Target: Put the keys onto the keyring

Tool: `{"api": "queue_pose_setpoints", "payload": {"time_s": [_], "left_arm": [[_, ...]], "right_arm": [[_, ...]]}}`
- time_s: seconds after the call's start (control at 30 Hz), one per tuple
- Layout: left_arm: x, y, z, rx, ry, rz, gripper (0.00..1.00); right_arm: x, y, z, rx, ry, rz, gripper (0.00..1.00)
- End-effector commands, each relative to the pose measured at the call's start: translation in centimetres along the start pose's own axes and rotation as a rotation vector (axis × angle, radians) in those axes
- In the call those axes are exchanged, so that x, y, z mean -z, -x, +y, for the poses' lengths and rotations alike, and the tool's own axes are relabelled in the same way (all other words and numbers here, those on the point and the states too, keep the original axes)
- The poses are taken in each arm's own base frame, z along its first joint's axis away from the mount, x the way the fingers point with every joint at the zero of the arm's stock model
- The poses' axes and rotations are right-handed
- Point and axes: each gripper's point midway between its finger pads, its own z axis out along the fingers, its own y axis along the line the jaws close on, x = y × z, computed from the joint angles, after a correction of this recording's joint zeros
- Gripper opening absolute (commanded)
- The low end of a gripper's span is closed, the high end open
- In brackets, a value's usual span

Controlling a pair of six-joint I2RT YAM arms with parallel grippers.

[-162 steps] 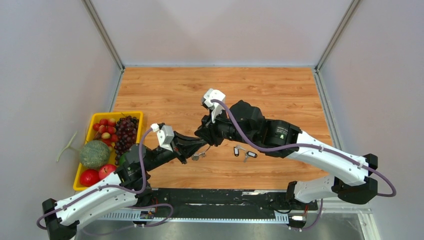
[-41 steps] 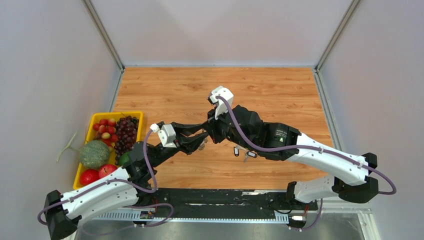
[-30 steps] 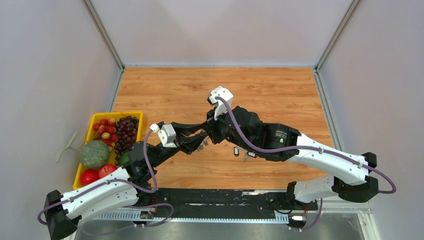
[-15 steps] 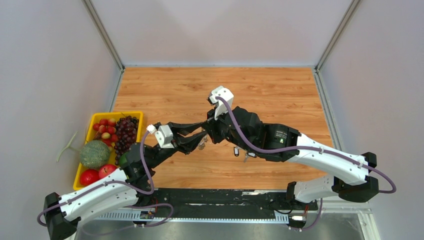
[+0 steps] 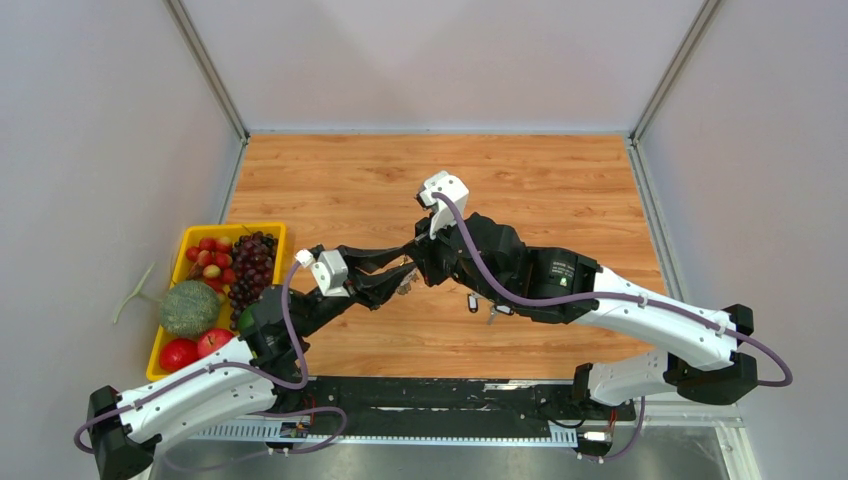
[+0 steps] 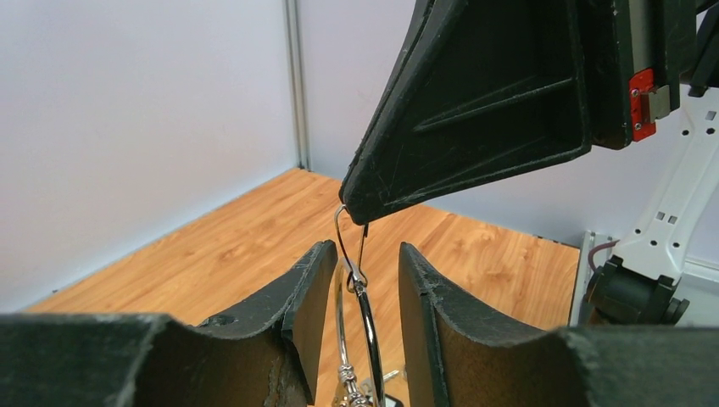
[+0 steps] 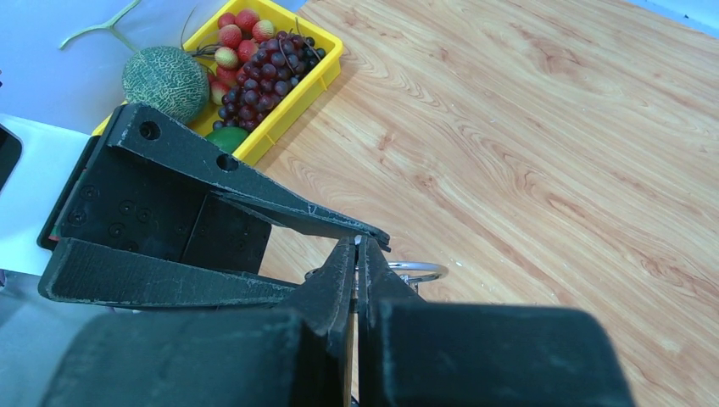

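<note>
my right gripper point(image 7: 357, 248) is clenched on the keyring point(image 6: 370, 326) wire end, above the worktop point(image 5: 350, 180) middle. the ring stands inside my left gripper point(image 6: 361, 254); whether clamped, i cannot tell. i should pull gently, without bending. the loose keys point(image 5: 473, 301) lie toward the near edge.

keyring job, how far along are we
Done: some keys already hang on the keyring; both black-headed keys lie on the table. In hand: the right gripper is shut on the wire end of the keyring, holding it above the table between the fingers of the left gripper; whether those clamp it is unclear. To do: pick up each black-headed key and thread it on.
</note>
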Motion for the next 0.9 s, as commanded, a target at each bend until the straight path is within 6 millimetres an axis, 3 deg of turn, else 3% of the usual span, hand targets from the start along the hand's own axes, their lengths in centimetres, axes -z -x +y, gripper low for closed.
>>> {"api": "queue_pose_setpoints", "payload": {"time_s": [0.0, 0.4, 0.47, 0.53, 0.57, 0.87], "left_arm": [[-0.2, 2.0, 0.2, -0.023, 0.006, -0.05, 0.43], [-0.1, 2.1, 0.3, -0.023, 0.014, -0.056, 0.35], [-0.1, 2.1, 0.4, -0.025, 0.015, -0.057, 0.31], [-0.1, 2.0, 0.4, -0.028, 0.015, -0.053, 0.17], [-0.1, 1.9, 0.6, -0.025, 0.026, -0.049, 0.05], [-0.5, 1.2, 0.4, -0.025, 0.012, -0.009, 0.0]], "right_arm": [[0.6, 2.9, 0.8, -0.038, 0.019, -0.084, 0.0], [0.7, 2.9, 0.9, -0.039, 0.022, -0.084, 0.0], [0.7, 2.9, 1.0, -0.037, 0.023, -0.084, 0.0], [0.6, 2.8, 1.0, -0.037, 0.021, -0.082, 0.0], [0.7, 2.9, 1.0, -0.038, 0.023, -0.084, 0.0], [0.9, 3.2, 1.1, -0.042, 0.021, -0.096, 0.0]]}}
